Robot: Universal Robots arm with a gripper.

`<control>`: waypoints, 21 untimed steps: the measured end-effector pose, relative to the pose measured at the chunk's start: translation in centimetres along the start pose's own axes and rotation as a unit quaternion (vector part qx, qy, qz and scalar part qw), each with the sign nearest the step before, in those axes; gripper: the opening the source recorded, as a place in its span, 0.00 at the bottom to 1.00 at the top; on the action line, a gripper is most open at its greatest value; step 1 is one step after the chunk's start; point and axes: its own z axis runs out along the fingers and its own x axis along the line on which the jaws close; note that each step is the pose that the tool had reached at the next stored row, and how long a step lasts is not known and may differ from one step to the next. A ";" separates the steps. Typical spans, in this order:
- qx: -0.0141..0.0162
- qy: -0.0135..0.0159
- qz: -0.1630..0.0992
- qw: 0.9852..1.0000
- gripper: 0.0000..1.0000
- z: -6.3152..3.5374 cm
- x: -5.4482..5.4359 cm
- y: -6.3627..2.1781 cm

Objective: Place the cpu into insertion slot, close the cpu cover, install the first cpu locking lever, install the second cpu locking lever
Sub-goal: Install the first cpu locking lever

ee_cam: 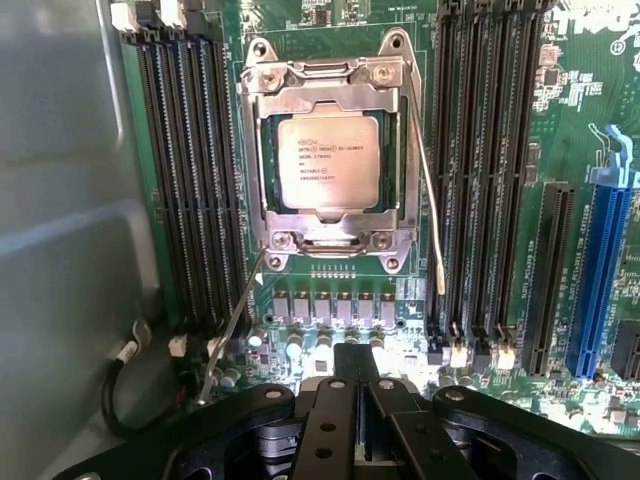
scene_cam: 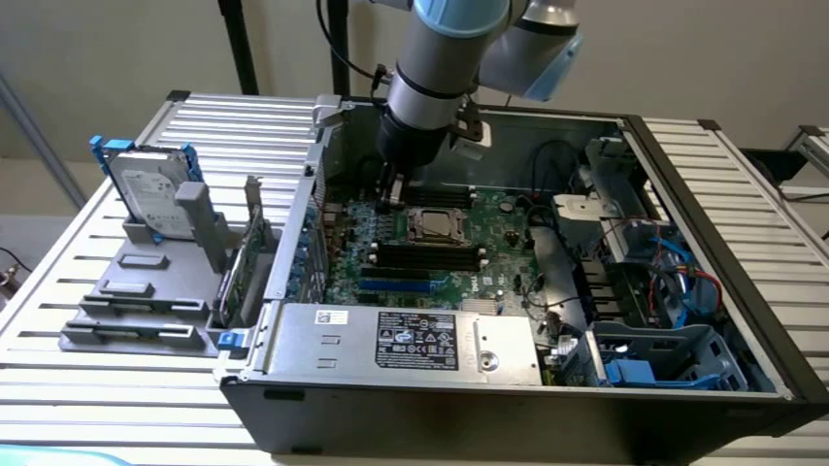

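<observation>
Inside the insertion slot (ee_cam: 330, 250) the cpu (ee_cam: 328, 160) lies flat, and the cpu cover (ee_cam: 325, 100) is down over it, with its square opening framing the chip. Beside the slot, one locking lever (ee_cam: 432, 215) stands away from the rim on the side of the blue connector (ee_cam: 605, 250). The other locking lever (ee_cam: 232, 325) points away from a corner of the slot, along the memory slots (ee_cam: 190, 170). Neither looks hooked, as far as I can judge. Your gripper (ee_cam: 345, 372) is clenched with nothing between its fingers, and it hangs just beside the slot (toward the exterior view's left of it).

Please mind these risks. Each lever is a thin, springy wire, so clenched fingertips can slide off it, and the wire may then snap back against the slot. In such a slip the tips may scrape the small parts near the slot's rim. A lever pressed down without passing under its hook would leave the cover loose over the cpu.
</observation>
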 end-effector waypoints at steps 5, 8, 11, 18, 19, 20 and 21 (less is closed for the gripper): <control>-0.001 0.014 0.016 1.000 0.11 -0.43 0.0 -0.11; -0.002 0.021 0.029 0.999 0.11 -0.78 0.1 -0.18; -0.003 0.027 0.042 0.999 0.11 -1.11 0.1 -0.26; -0.009 0.040 0.084 0.996 0.11 -1.23 0.1 -0.29; -0.009 0.041 0.089 0.995 0.11 -1.23 0.1 -0.30; -0.009 0.041 0.092 0.995 0.11 -1.22 0.1 -0.32; -0.008 0.042 0.095 0.995 0.11 -1.21 0.1 -0.34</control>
